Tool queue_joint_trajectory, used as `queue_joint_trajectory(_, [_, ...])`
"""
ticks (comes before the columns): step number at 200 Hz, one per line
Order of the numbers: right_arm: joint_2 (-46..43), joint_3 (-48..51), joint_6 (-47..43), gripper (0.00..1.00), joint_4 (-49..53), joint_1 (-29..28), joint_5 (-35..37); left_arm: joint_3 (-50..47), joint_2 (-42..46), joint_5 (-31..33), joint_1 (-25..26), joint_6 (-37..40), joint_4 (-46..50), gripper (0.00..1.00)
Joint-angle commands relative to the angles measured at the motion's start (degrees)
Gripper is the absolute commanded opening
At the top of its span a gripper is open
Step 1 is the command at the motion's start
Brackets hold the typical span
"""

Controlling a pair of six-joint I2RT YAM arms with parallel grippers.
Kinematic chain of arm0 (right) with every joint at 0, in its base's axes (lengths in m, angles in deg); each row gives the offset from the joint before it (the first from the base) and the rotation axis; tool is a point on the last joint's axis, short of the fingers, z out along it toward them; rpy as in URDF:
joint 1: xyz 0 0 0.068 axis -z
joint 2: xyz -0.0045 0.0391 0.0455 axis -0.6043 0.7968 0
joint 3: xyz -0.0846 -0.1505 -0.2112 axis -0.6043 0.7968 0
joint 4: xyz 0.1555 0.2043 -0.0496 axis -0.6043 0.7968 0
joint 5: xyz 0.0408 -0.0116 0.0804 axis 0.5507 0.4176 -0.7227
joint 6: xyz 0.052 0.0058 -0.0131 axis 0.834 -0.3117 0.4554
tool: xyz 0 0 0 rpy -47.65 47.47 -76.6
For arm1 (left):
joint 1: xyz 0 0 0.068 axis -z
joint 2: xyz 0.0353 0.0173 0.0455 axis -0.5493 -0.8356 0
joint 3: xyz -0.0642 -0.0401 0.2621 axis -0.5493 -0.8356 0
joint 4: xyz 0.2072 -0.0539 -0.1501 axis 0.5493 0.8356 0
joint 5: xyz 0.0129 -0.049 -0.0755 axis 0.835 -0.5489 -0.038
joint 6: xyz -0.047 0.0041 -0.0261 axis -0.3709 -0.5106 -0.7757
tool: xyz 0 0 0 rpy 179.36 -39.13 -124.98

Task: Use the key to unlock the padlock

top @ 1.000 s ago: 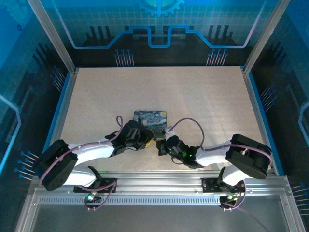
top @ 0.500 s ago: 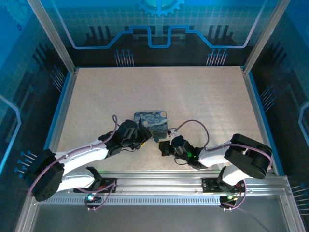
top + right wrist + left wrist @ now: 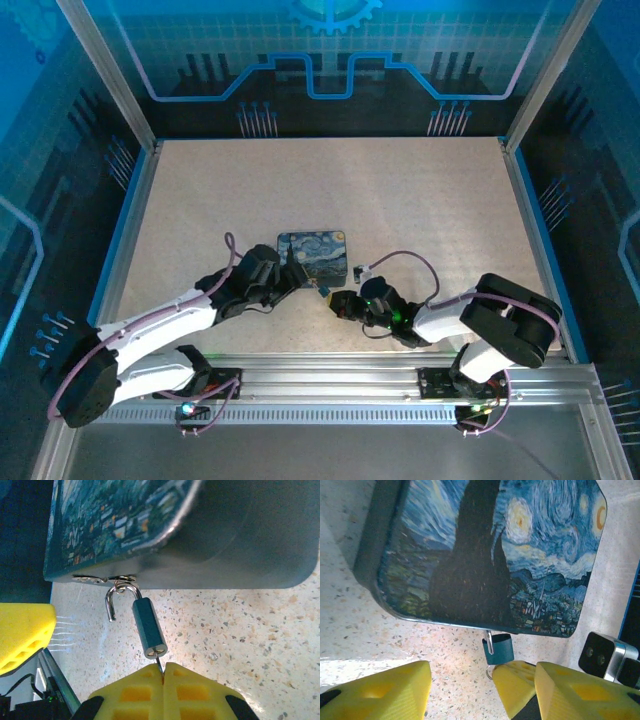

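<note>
Right claw point(image 3: 162, 672) clenched on key point(image 3: 159, 663) in padlock point(image 3: 149, 630), which hangs open on tin point(image 3: 225, 540); left claw point(image 3: 287, 277) released, near-left of tin.

Locate the tin point(image 3: 313, 253) at mid-table. The padlock point(image 3: 148, 628) hangs at its near edge. The key point(image 3: 159, 664) sits in the padlock's outer end, between the fingers of the right gripper point(image 3: 163, 669).

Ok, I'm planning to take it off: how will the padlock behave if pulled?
The padlock probably pivots loosely, since its open shackle just hooks onto the tin. Its flat-sided body likely won't roll freely once free. Tiny beside the tin, it seems light.
</note>
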Motion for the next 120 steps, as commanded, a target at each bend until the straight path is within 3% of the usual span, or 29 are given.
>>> queue_joint_trajectory(1, [-0.4, 0.6, 2.2, 0.08, 1.3, 0.5, -0.7, 2.9, 2.1, 2.1, -1.6, 4.7, 5.4, 0.61])
queue_joint_trajectory(69, [-2.9, 0.8, -0.6, 0.18, 5.9, 0.4, -0.4, 2.3, 5.6, -0.9, -8.8, 10.2, 7.8, 0.77])
queue_joint_trajectory(120, [-11.5, 1.0, -7.9, 0.29, 13.2, 0.4, 1.3, 1.8, 5.0, -6.7, -14.2, 15.3, 5.8, 0.85])
